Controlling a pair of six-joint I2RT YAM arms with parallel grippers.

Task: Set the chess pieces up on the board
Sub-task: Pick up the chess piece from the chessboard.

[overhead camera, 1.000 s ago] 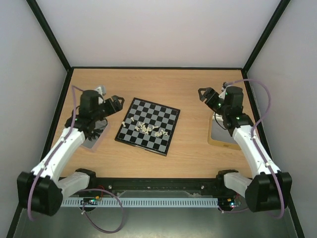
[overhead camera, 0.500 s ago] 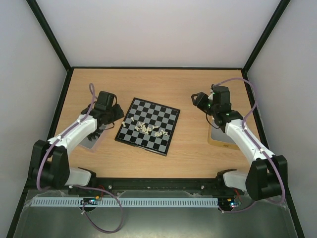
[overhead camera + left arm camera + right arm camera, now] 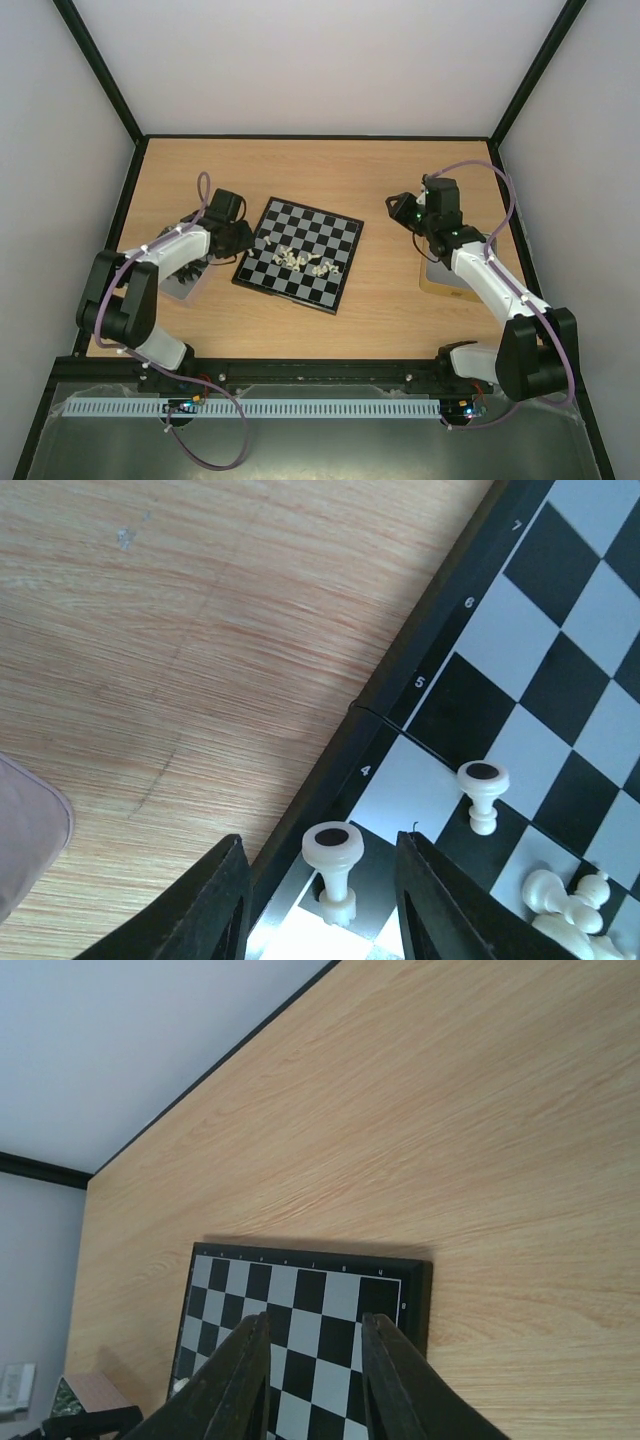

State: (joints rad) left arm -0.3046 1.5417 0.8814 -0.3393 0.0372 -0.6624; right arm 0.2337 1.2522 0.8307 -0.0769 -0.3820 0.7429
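The left gripper's (image 3: 322, 836) dark fingers (image 3: 225, 900) stand half apart with one cream pawn (image 3: 334, 865) between them. There is a gap on either side of its round base, so nothing is gripped yet. The pawn is on its side, its long axis flat along the board (image 3: 395, 675). It sits on the edge square next below the one marked 4, just inside the black rim on this arm's side. My guess is that the fingers only need to squeeze and then lift straight up. The rim lies close under the outer finger and could catch it.

A second pawn (image 3: 481, 792) lies one square further in, apart from the first. Beyond it, the remaining cream pieces (image 3: 300, 262) lie tumbled in a heap near the middle of the board.

The right gripper (image 3: 318, 1318) has its fingers (image 3: 240, 1380) drawn close, with a narrow slot between them and nothing in it. It hangs above the bare table (image 3: 380, 180) off the board's far right corner, well away from the heap. The left arm is plainly the nearer one.

A metal tray (image 3: 190, 285) lies under the left arm and another tray (image 3: 447, 277) beneath the right. From where I stand I cannot tell what either holds.
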